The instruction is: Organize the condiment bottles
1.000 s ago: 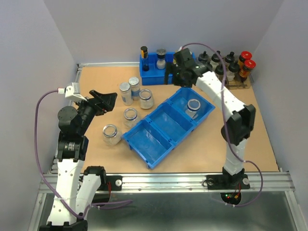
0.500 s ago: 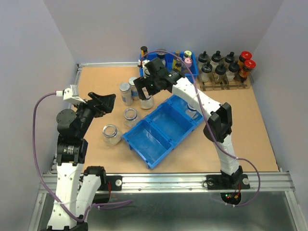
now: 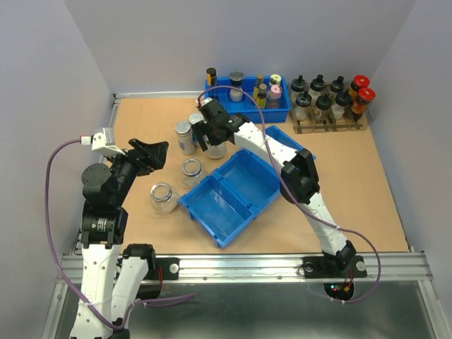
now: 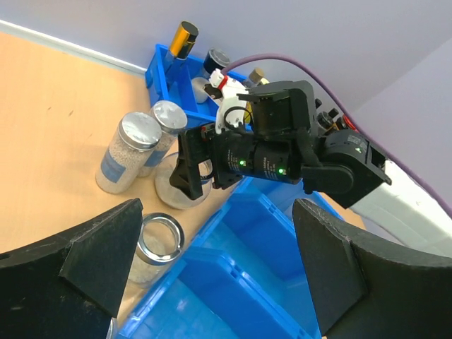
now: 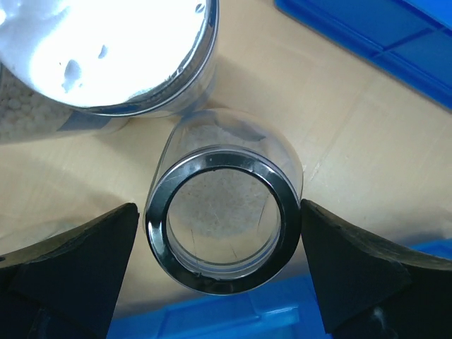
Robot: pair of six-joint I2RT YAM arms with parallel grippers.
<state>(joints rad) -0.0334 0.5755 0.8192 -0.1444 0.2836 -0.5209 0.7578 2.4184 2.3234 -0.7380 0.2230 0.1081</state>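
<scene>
I am straddling an open-topped jar (image 5: 219, 233) with the right claw (image 5: 220, 212), jaws spread wide on either side and gripping nothing yet. The jar is standing on the surface (image 3: 141, 113) just beside 2 capped jars (image 3: 185, 135), near the blue bin (image 3: 219, 203) where it probably belongs. The left claw (image 3: 150, 151) is hovering wide open and empty, well aside.

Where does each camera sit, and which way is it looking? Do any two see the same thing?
Top external: high behind the arm bases, looking down on the table; the left arm and right arm both show.
Left wrist: on the left arm, facing across at the right gripper and silver-capped jars; its own fingers frame the sides.
Right wrist: on the right arm, aimed straight down at an open jar; its own fingers flank it.
Shared: both wrist views show that open jar beside a capped one.
</scene>
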